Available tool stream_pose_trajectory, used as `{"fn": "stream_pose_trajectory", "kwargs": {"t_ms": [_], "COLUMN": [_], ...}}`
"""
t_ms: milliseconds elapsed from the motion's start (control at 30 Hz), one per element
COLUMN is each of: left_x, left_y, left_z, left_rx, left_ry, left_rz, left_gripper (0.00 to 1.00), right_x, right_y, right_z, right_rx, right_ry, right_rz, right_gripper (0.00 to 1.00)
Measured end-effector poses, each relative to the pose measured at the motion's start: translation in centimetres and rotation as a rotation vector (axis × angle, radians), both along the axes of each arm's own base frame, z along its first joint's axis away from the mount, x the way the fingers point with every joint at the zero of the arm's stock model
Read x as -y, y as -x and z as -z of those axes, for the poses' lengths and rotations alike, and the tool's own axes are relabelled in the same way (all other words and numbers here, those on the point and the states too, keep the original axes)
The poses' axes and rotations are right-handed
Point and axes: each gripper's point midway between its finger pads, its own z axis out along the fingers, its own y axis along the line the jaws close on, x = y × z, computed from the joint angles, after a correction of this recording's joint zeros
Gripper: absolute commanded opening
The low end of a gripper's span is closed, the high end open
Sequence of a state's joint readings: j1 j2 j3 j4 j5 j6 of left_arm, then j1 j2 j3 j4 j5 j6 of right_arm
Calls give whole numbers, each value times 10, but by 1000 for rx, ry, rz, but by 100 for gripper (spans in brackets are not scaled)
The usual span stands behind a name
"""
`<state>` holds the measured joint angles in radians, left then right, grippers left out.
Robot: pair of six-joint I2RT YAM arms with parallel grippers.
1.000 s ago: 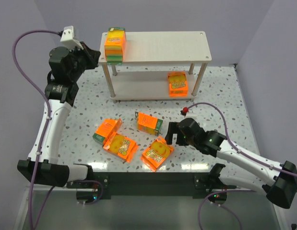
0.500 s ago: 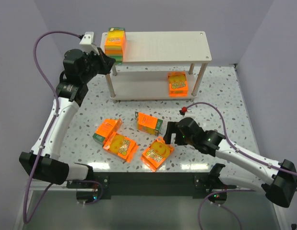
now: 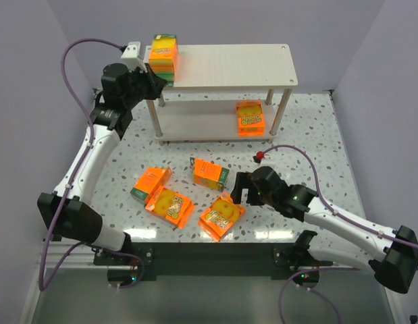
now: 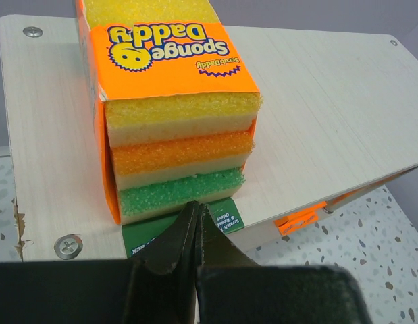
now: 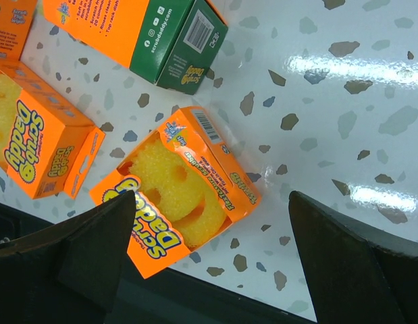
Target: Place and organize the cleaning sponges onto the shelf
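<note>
My left claw (image 4: 194,214) is pinched fully shut with nothing between its fingers. Its tips sit right at the green strip at the foot of a sponge pack (image 4: 171,121) — whether they press on it I cannot tell. That pack lies flat at the left corner of the shelf (image 3: 229,64), on the top board, with its yellow, orange and green layers facing my wrist camera. A second pack (image 3: 250,118) stands on the bottom board (image 3: 195,123), at its right end beside the leg.

Four more sponge packs lie close together on the speckled table (image 3: 317,135) in front of the shelf. The leftmost pack (image 3: 151,181) lies flat, and the near-left pack (image 3: 169,204) lies just beside it. The green-ended pack (image 3: 211,173) lies further right. The smiley pack (image 5: 175,196) is nearest the table's front edge.

My right claw (image 5: 212,202) is spread wide and holds nothing — seen from its wrist, the smiley pack lies flat on the table in the gap between the two fingers.
</note>
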<state>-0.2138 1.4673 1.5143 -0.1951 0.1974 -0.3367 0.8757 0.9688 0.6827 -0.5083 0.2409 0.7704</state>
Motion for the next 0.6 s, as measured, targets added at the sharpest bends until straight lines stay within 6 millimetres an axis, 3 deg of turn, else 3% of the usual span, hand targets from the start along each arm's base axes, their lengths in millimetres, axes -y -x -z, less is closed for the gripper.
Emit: {"fn": "stream_pose_trajectory", "kwargs": {"t_ms": [500,567,600], "left_x": [2,1,0], "left_y": [-7,-6,-4], "left_z": [-4,-7,-10], "left_rx": [16,21,28], "left_ry": [0,1,2], "left_rz": [-12,-19,-23], "left_gripper": [1,6,17], "right_x": [1,1,1], "right_y": [0,0,1], "right_z": [-5,-7,-8], "right_rx": [14,19,20], "right_ry": [-16,-22,-26], "right_rz": [1,0,-1], "right_gripper": [99,99,99]}}
